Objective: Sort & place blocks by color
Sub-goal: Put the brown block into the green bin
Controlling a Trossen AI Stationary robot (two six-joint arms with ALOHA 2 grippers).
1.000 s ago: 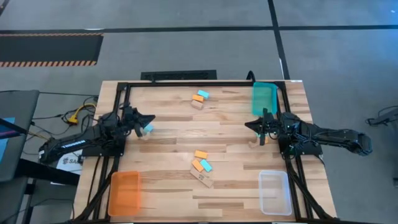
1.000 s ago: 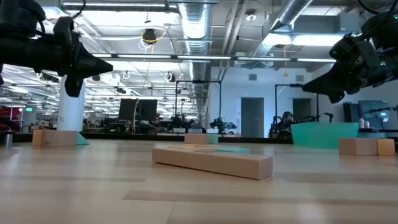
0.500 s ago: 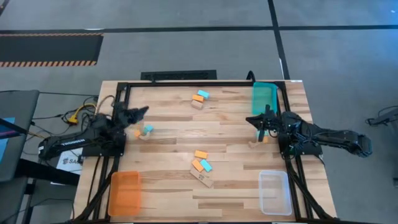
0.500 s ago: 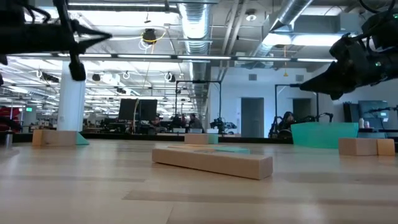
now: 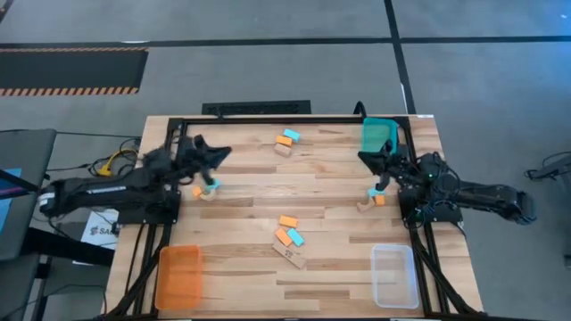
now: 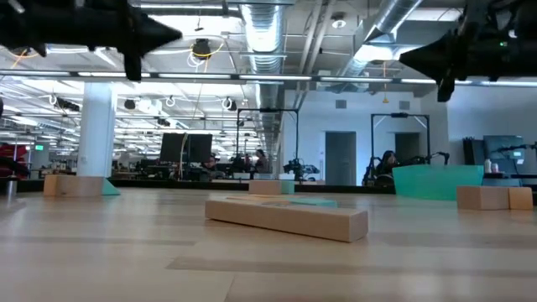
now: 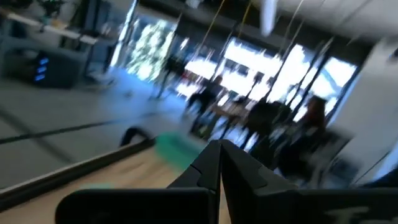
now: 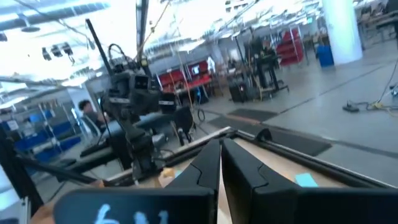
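Small orange, teal and tan blocks lie flat on the wooden table in several clusters: by the left arm (image 5: 207,189), at the far middle (image 5: 286,140), at the centre (image 5: 288,235) and by the right arm (image 5: 376,197). My left gripper (image 5: 219,153) is shut and empty, raised well above the left cluster; its fingers meet in the left wrist view (image 7: 219,157). My right gripper (image 5: 364,157) is shut and empty, raised beside the teal tray (image 5: 378,136); its fingers meet in the right wrist view (image 8: 219,155). Both point level over the table.
An orange tray (image 5: 178,276) stands at the near left corner and a clear tray (image 5: 394,275) at the near right. A long tan block (image 6: 285,220) lies nearest the low camera. A black frame (image 5: 268,119) rims the table's far edge.
Both grippers have risen and tipped up to level. The left has gone up and toward the far edge, away from the left cluster. The right has gone up and toward the teal tray, uncovering the teal and orange blocks beside it. The blocks have stayed put.
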